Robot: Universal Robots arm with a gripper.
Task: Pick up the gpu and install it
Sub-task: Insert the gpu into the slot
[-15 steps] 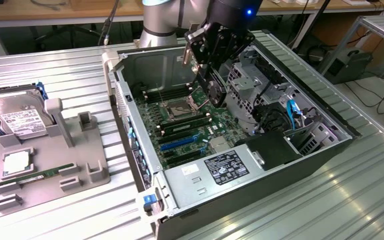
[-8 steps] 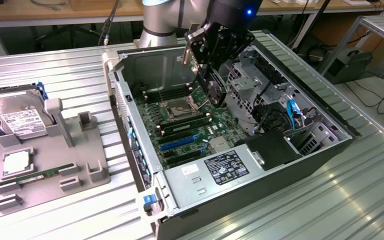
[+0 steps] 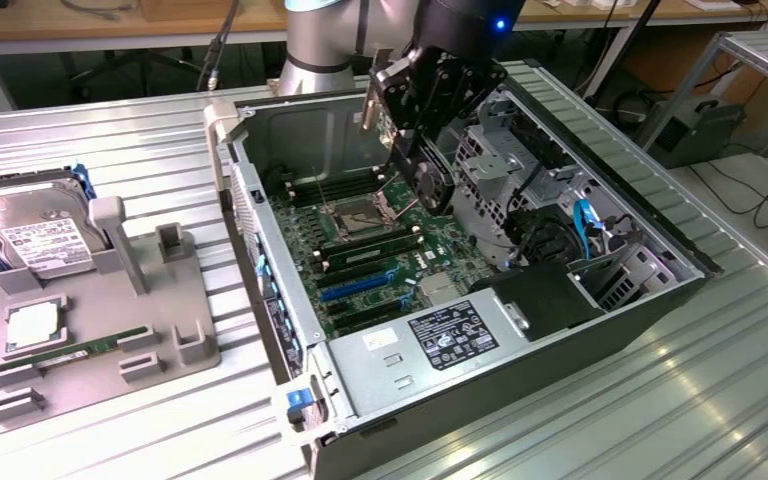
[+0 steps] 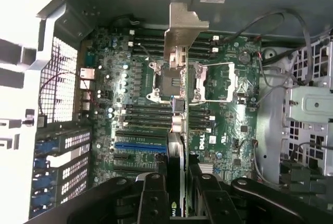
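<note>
While the pincer [image 3: 418, 135] hangs over the open computer case [image 3: 518, 350], its black fingers [image 4: 153, 200] are closed tight on the gpu [image 4: 177, 153], one on each flat face. Card sits edge-on between them and sticks out past the fingertips, with its silver bracket [image 4: 182, 31] at the end farthest from the pincer. Gpu is up in the air, not seated in any slot. Motherboard [image 4: 130, 94] lies directly below the pincer, and the open CPU socket [image 4: 162, 81] is under the card's far half. Blue slot [image 4: 139, 145] is on the board just beside the card, close to the fingertips. Well away from the pincer, outside the case, a grey holder [image 3: 157, 330] rests on the worktop [image 3: 117, 140] with a hard drive [image 3: 37, 240] and a green RAM stick [image 3: 71, 352].
</note>
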